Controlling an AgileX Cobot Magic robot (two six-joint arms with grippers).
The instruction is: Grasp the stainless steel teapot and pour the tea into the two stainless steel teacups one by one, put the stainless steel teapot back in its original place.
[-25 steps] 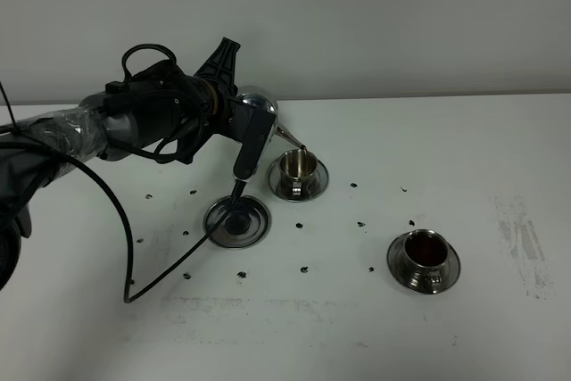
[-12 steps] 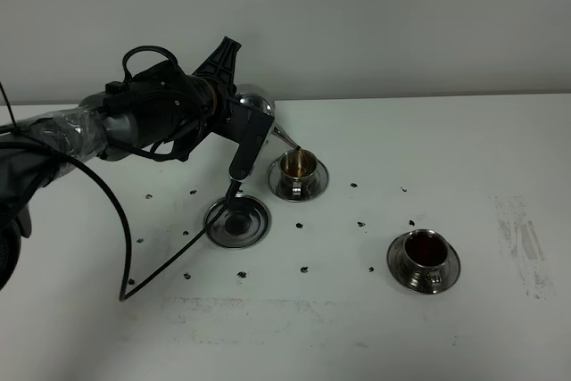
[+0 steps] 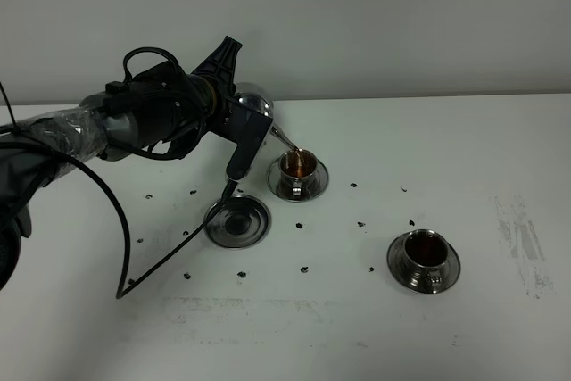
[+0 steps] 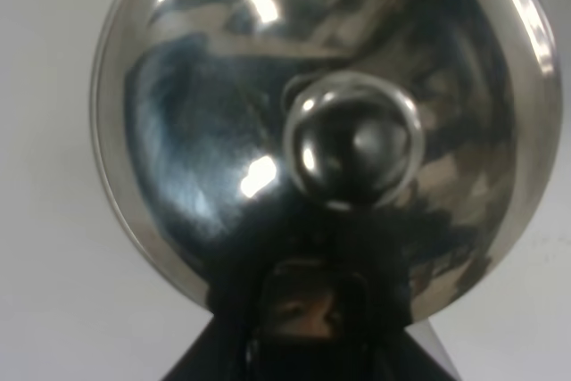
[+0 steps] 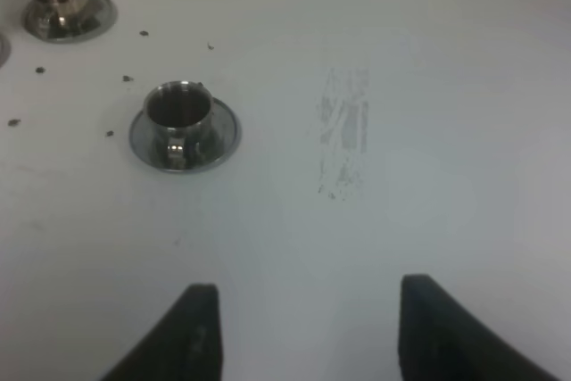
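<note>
Nearest to me is the right gripper (image 5: 308, 336). It does not appear in the high view, but its own camera shows the jaws standing apart with nothing between them, above bare table (image 3: 482, 149) and well apart from both cups. Next is the near cup (image 3: 424, 254) on its saucer, which already holds dark tea, so I judge that this one is done. A little farther, to the left, lies the empty saucer (image 3: 237, 221), the place where the teapot belongs. A black cable (image 3: 178, 252) hanging from the left arm passes over its left edge. Behind it stands the far cup (image 3: 297, 169) on its own saucer, with brown liquid inside. The thin spout (image 3: 285, 139) ends just above its rim. Farthest is the teapot (image 3: 257, 100), lifted off the table and tipped toward this cup, and the left gripper (image 3: 243, 134) is clamped on its handle. The left wrist camera sees mostly the lid and its knob (image 4: 352, 140). So I think the step in hand is the pouring into the second cup. For the next move I must bring the teapot upright without dripping, carry it to the empty saucer, set it down inside the rim, and only then open the jaws. I would also watch that the cable does not get under the base.
</note>
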